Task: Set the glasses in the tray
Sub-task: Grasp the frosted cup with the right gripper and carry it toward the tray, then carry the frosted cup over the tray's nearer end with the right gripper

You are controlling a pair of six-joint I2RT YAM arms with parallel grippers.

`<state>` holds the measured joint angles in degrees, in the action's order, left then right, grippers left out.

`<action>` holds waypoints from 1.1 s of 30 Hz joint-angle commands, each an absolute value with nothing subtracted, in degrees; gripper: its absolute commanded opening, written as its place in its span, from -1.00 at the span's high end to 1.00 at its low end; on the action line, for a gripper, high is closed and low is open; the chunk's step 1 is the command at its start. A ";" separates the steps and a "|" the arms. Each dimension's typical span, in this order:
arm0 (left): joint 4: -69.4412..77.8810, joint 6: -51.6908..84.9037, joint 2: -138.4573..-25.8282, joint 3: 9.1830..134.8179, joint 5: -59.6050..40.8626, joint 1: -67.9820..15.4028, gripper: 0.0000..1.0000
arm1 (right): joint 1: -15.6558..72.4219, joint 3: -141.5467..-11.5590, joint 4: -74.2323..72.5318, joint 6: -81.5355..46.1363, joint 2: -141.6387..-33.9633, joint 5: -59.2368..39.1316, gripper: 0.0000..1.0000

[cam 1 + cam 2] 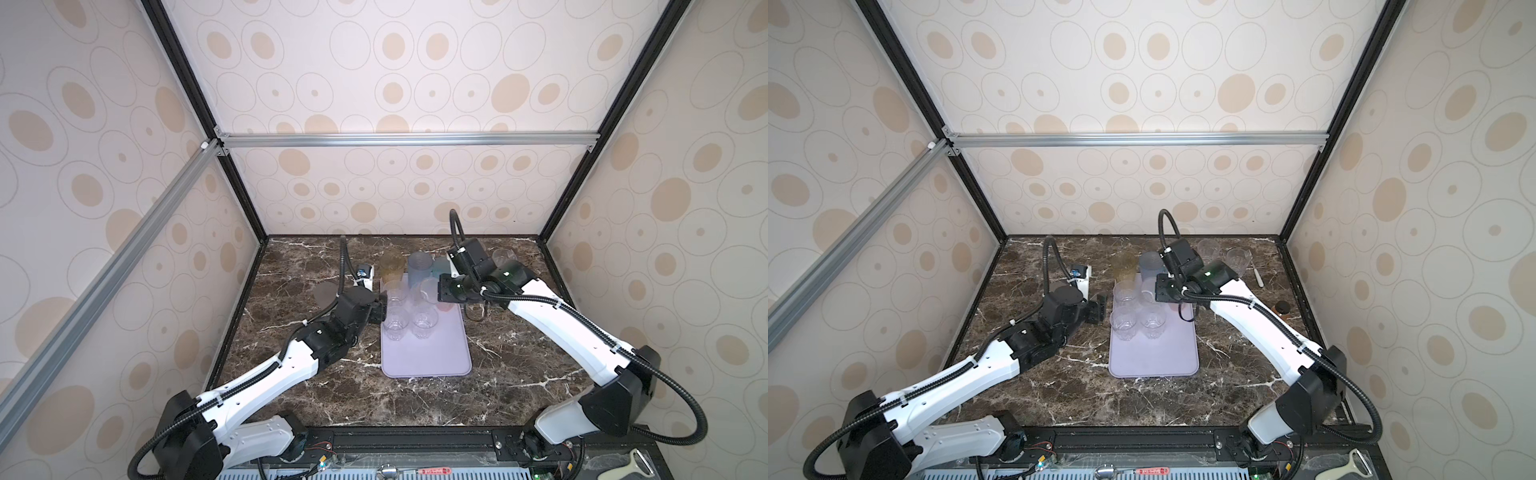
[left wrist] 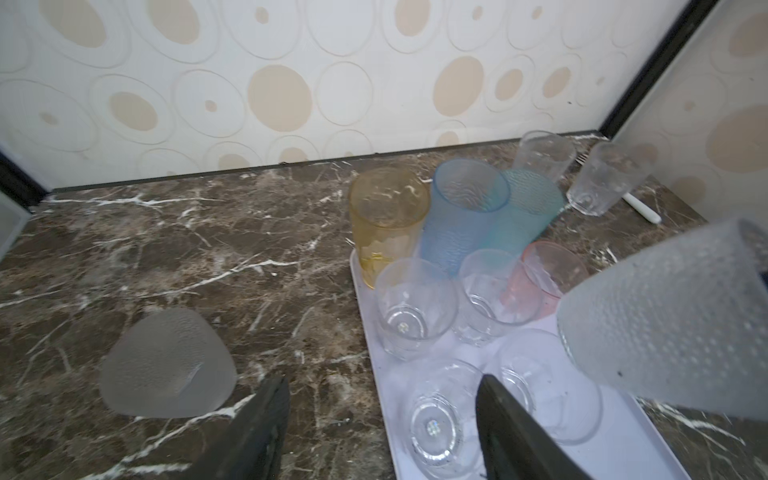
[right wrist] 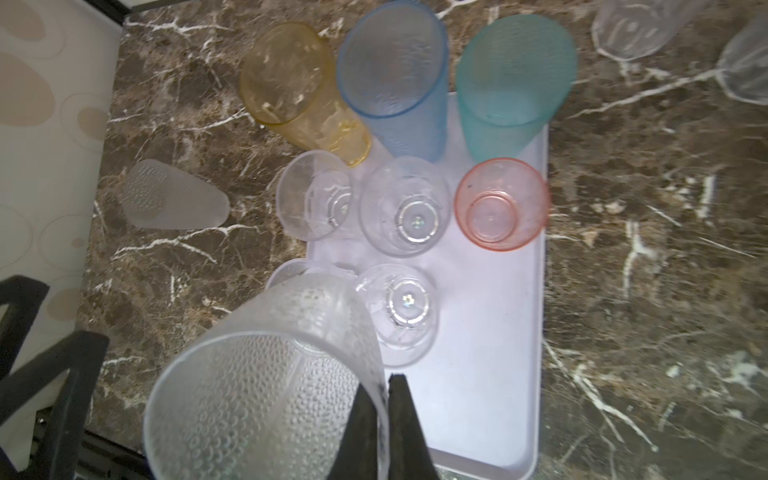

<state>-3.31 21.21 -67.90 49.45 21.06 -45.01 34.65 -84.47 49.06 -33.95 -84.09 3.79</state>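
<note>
The lavender tray [image 1: 428, 353] [image 3: 490, 332] lies mid-table. Along its far end stand tall amber [image 3: 286, 75], blue [image 3: 395, 62] and teal [image 3: 515, 70] glasses, then a pink one [image 3: 500, 203] and several short clear ones [image 3: 405, 208]. My right gripper [image 3: 384, 380] is shut on the rim of a frosted dotted glass [image 3: 257, 395] [image 2: 673, 324], held tilted above the tray. My left gripper [image 2: 381, 377] [image 1: 380, 309] is open and holds nothing, hovering high by the tray's left rim. Another frosted glass [image 2: 166, 365] sits on the table left of the tray. Two clear glasses [image 1: 1208, 249] [image 1: 1239, 259] stand at the back right.
A white-handled fork [image 1: 1258, 276] lies by the back-right glasses. An amber bottle with a dark cap [image 1: 1282, 308] stands near the right wall. A small white device [image 1: 1079, 276] is mounted on my left arm's wrist. Patterned walls close in the dark marble table [image 1: 415, 399] on three sides.
</note>
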 commanded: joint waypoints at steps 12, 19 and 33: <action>2.17 19.27 -76.94 53.13 19.00 -49.67 -0.45 | 26.19 -77.17 58.68 -27.26 -85.33 7.12 0.95; 2.11 17.90 -76.29 51.64 20.33 -49.66 -0.50 | 26.02 -76.64 56.18 -26.47 -91.95 4.08 0.95; 2.81 19.69 -73.67 48.78 21.58 -47.55 -0.52 | 25.24 -77.06 52.94 -24.62 -99.24 3.51 0.95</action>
